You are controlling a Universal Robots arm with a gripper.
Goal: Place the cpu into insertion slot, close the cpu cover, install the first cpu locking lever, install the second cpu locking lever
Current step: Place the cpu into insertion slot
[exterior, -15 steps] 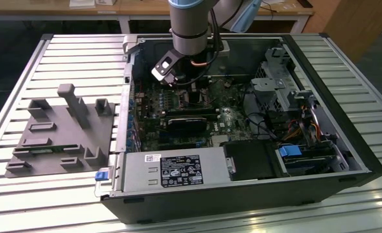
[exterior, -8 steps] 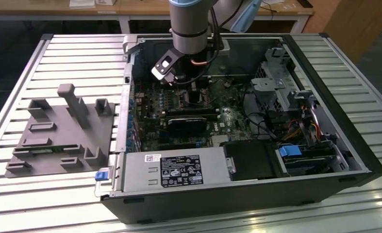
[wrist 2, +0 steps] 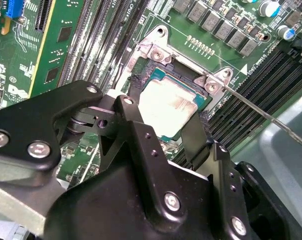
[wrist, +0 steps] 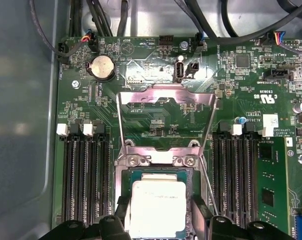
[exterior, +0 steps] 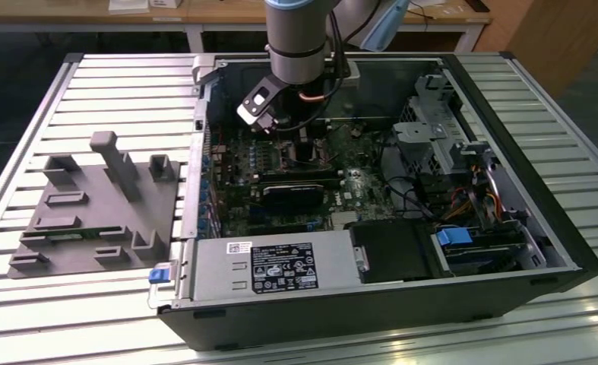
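Cpu first: it lies directly below my hand, square to the slot. As far as I can judge, it is down inside the slot's dark frame, not hanging above it. My hand is open around the cpu, one black pad beside each of two opposite edges. The cpu is brightly lit between the pads in both wrist views, and they are not gripping it.

The cpu is square, so it has no long axis to speak of. What counts is that my grip line runs parallel to the hinge of the cover, with memory slots flanking the slot at either end of that line.

The cover stands open. Its silvery frame lies on the far side of the hinge from the cpu, away from my wrist, with green board showing through its window. So the cover is beyond the cpu, not over it, and nothing silvery sits between my hand and the slot.

Thin wire levers run alongside the open cover, unlatched. In the second wrist view one of them sticks out from the slot's corner, clear of my pads.

In the exterior view my hand is deep in the open case, over the board. The case lies on its side on the slatted surface.
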